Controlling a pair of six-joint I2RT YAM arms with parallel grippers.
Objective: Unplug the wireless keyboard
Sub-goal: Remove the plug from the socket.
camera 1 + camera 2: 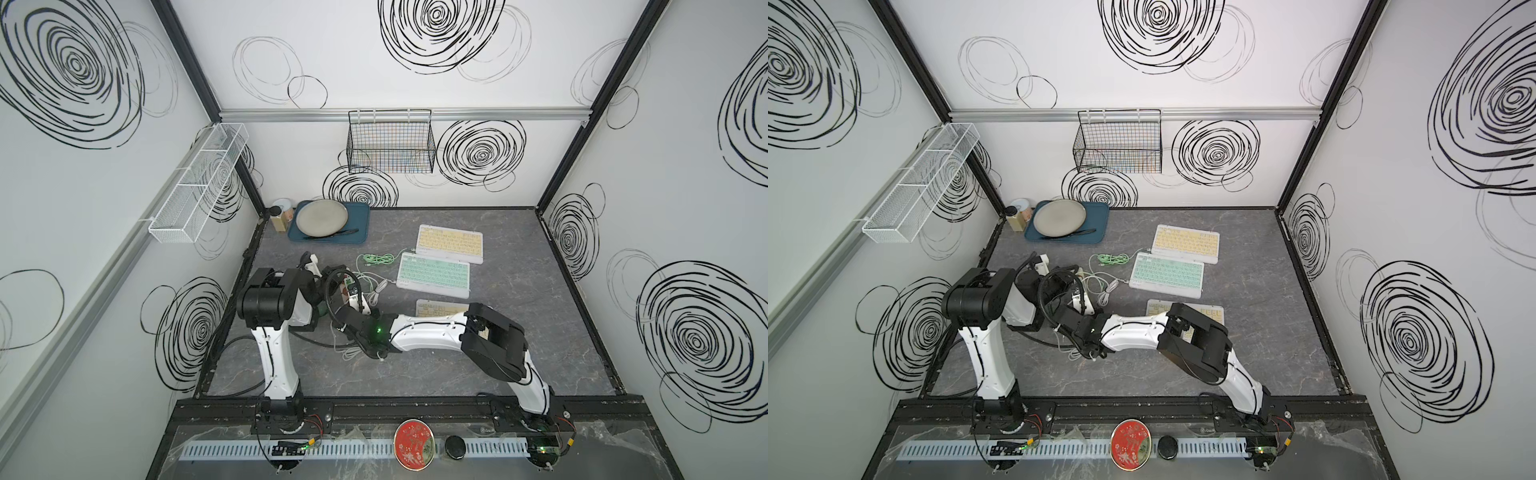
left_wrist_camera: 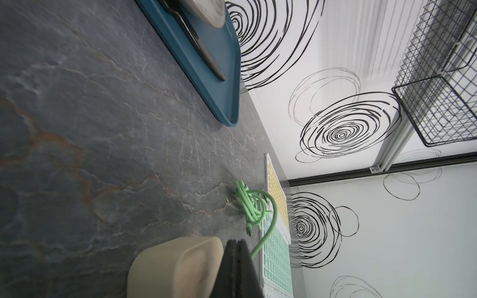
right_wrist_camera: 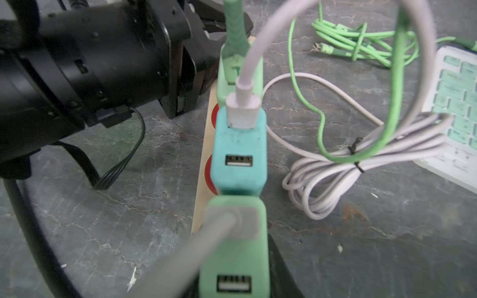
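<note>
Three keyboards lie on the table: a yellow one (image 1: 451,244), a green one (image 1: 433,275), and a cream one (image 1: 440,309) partly under my right arm. A cream power strip (image 3: 204,180) carries a far pale green charger (image 3: 232,74), a teal charger (image 3: 238,154) with a white cable, and a near light green charger (image 3: 236,232) with a grey cable. My right gripper (image 3: 235,283) is shut on the near charger. My left gripper (image 2: 236,245) is shut and empty, beside the strip's rounded end (image 2: 175,268).
A coiled white cable (image 3: 348,175) and a bundled green cable (image 3: 356,41) lie between the strip and the green keyboard. A blue tray (image 1: 361,224) with a plate stands at the back left. Two wire baskets hang on the walls.
</note>
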